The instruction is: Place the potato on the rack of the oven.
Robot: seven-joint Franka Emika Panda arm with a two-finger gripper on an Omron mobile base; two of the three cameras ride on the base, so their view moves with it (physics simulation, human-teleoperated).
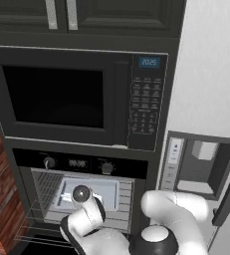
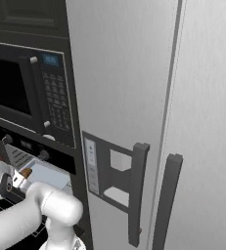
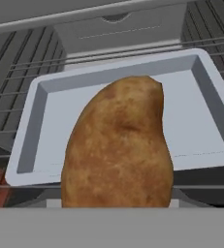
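I'm clamped on the potato point(image 3: 117, 145); it stands upright in front of my hand camera, and my jaws are wide around it and the fingertips show at both its sides.

The potato hangs over the open oven point(image 1: 79, 164), above the pale tray point(image 3: 38, 104) that sits on the rack point(image 3: 16, 72). Bare rack bars show at 9 and 10 o'clock of the tray, and again at 2 o'clock.

Risks as I judge them:
- If I release here, the potato lands in the tray, not on the wire. That may not count as "on the rack".
- The tray takes most of the shelf. Free wire is a narrow strip to each side, so a drop there could roll off toward the cavity wall.
- The potato is oval and held on end. It will likely topple on release and could roll toward the front lip at 6 o'clock and out of the oven.
- The tray rim is raised. Clipping it while shifting sideways could shove the tray along the bars.
- I can't see how high I am above the tray.
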